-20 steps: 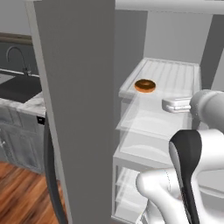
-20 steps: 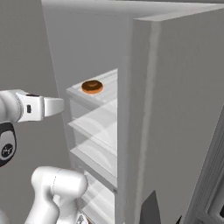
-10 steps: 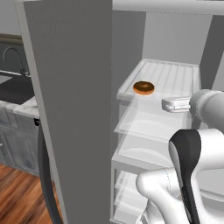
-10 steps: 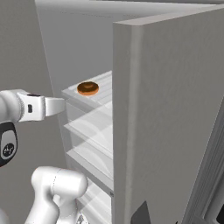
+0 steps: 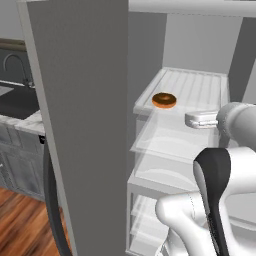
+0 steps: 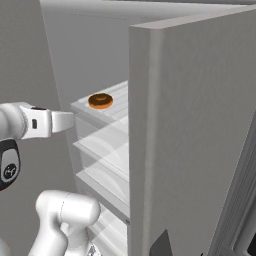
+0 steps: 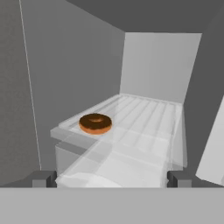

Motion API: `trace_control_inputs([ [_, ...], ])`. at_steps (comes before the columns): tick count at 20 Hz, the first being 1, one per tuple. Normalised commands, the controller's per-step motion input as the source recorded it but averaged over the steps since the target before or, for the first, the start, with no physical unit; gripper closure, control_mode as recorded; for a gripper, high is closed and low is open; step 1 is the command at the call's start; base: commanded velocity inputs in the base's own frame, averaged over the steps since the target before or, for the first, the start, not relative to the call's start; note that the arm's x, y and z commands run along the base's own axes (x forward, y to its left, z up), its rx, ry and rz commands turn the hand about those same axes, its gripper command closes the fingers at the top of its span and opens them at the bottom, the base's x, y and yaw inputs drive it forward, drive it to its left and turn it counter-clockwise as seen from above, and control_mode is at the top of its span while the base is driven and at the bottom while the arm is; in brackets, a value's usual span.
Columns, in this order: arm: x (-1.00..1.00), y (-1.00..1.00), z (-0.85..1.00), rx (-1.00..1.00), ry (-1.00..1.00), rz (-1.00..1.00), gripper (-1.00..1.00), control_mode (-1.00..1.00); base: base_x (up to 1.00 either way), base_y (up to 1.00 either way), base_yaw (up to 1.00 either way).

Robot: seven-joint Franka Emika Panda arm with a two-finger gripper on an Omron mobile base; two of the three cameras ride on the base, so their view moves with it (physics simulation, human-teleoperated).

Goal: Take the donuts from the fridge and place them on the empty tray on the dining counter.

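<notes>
From my hand camera, the glossy chocolate-brown ring donut (image 7: 95, 123) lies ahead of my claw (image 7: 111, 178) and off to the left, near the front left corner of a white ribbed shelf (image 7: 144, 118) inside the tall light-grey fridge (image 5: 85, 100). It sits flat on the shelf with its hole facing up, so it has no real long axis; being round, it offers much the same grip from any side. My claw stands wide open with nothing between its two dark tips, and it is well short of the donut. In the left base view the claw (image 5: 196, 119) hangs just outside the shelf's front edge, to the right of the donut (image 5: 164, 100) and at about shelf height. In the right base view the donut (image 6: 100, 101) lies beyond and a little above my claw tip (image 6: 67, 120).

My judgement: the reach must go forward and to the left, then settle over the ring. The shelf edge in front of the donut is what I could clip if I come in too low. I see only this one donut.
</notes>
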Motion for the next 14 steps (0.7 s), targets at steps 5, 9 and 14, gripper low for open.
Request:
trace_control_inputs([
  [5,-0.20,0.00,0.22,0.00,0.00,0.10,-1.00,-1.00,0.00,0.00,0.00],
  [9,0.01,0.15,0.19,0.00,0.06,0.12,-1.00,-1.00,0.00,0.00,0.00],
  [14,0.16,0.07,0.17,0.00,0.32,0.07,-1.00,-1.00,0.00,0.00,0.00],
])
